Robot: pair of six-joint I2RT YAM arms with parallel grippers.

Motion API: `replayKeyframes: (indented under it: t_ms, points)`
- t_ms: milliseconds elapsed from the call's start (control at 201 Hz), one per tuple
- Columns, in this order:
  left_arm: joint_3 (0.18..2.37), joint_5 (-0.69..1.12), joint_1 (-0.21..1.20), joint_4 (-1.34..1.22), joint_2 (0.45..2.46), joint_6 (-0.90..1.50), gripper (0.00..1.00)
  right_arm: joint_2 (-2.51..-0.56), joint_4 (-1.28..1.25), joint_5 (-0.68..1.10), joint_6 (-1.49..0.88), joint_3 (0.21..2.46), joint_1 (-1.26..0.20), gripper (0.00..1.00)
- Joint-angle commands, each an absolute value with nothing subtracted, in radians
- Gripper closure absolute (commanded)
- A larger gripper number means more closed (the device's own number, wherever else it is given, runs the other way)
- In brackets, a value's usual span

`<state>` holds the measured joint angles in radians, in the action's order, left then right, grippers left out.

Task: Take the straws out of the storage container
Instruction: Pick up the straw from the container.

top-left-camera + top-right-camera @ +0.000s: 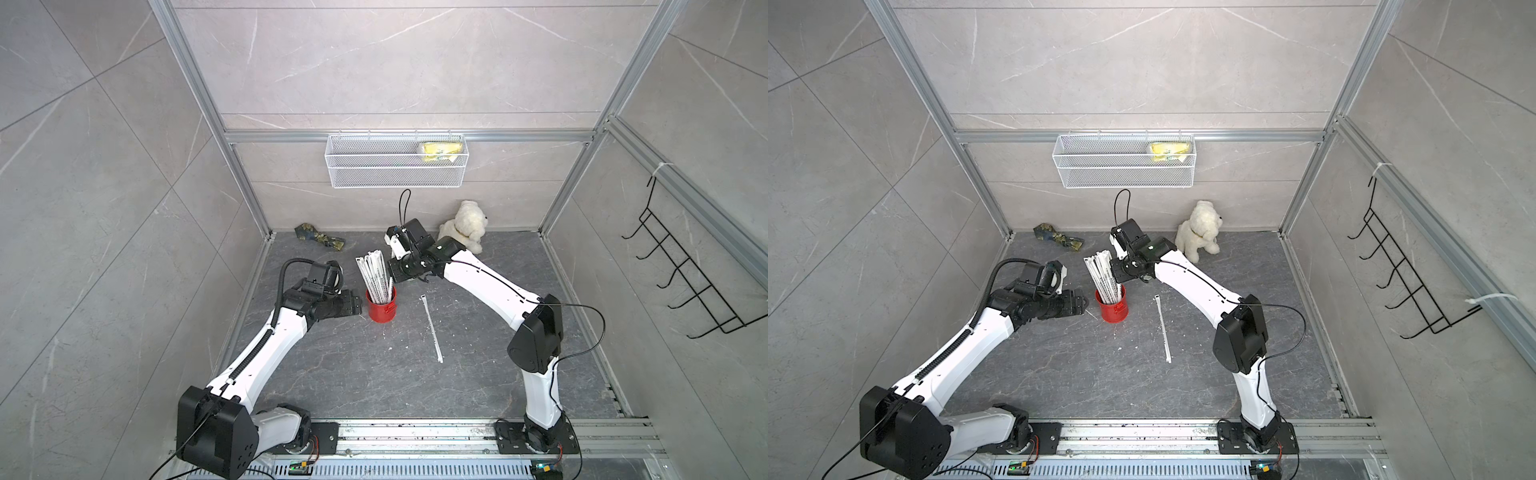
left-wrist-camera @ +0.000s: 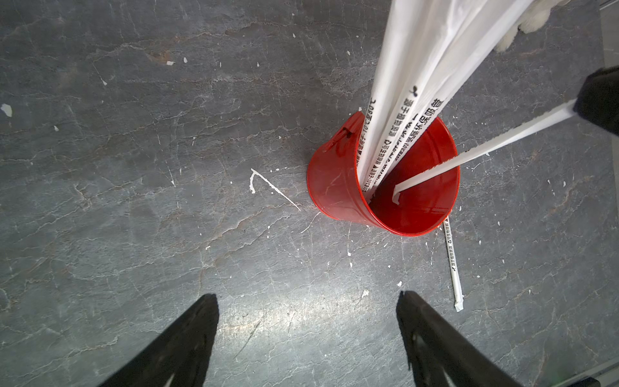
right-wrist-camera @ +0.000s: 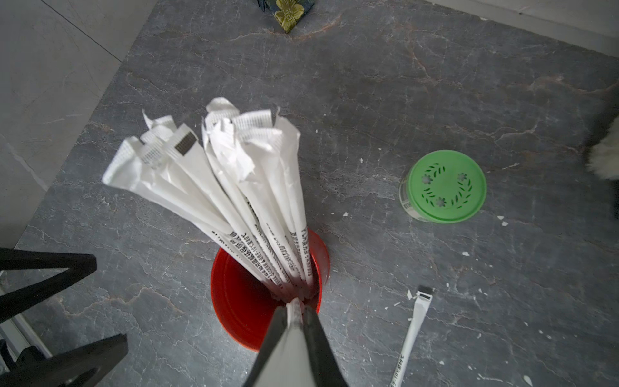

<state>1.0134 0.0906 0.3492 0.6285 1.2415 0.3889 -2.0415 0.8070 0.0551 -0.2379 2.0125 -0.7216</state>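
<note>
Straws (image 1: 374, 277) near-upright in container (image 1: 381, 312), tops fanned; right fingers (image 3: 317, 338) pinch one; left fingers (image 2: 187, 341) spread.

Grey marbled walls (image 1: 374, 62) in aluminium framing (image 1: 291, 136); dark veined worktop (image 1: 374, 374). Mesh basket (image 1: 365, 174) behind; black hook rack (image 1: 691, 266) on a side wall.

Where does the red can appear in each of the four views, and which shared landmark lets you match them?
Top view: red can near picture centre, straws standing in it.
Top view: can likewise near centre.
Left wrist: can just ahead of the open left gripper.
Right wrist: can below the right gripper, shut on one straw.
Landmark: the loose straw lying beside the can, in all views.
</note>
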Motion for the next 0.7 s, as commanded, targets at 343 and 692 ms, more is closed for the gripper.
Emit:
replayKeyframes:
  t_ms: [343,692]
  points:
    - [1.051,0.12,0.356,0.652,1.22,0.365,0.12,-1.906,1.039,0.072,-0.199,2.253,-0.719,0.87]
    - [1.051,0.12,0.357,0.652,1.21,0.364,0.11,-1.935,1.289,0.073,-0.189,2.497,-0.718,0.87]
